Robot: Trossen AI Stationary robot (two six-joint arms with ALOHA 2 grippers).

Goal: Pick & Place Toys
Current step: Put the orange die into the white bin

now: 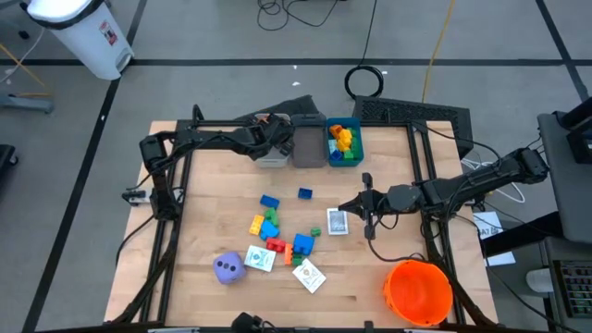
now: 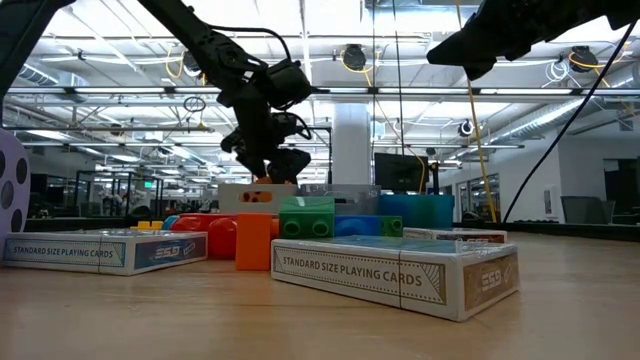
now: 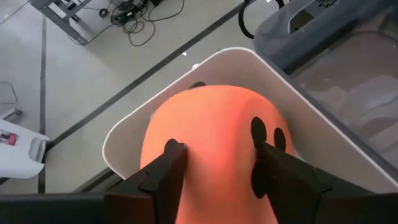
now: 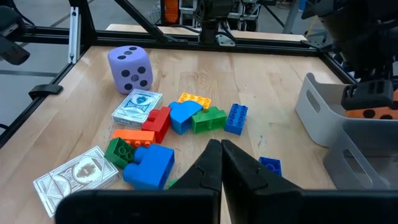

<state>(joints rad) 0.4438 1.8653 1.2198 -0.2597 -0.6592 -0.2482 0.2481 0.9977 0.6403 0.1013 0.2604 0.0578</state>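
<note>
Presently my left gripper (image 3: 214, 165) opens around the orange die (image 3: 211, 143) in the white bin (image 3: 124, 134); right gripper (image 4: 221, 163) idles pressed together.

Wooden table (image 1: 388, 148) with blocks (image 1: 277, 231), cards (image 1: 338, 222), purple die (image 1: 228, 267), bins (image 1: 308, 143), orange bucket (image 1: 419, 291).

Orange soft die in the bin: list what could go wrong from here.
1. The orange soft die sits between the left gripper's fingers inside the light grey plastic bin; dragged by the fingers, it might catch on the rim.
2. It nearly fills the bin's opening in the left wrist view, so it could wedge on the wall.
</note>
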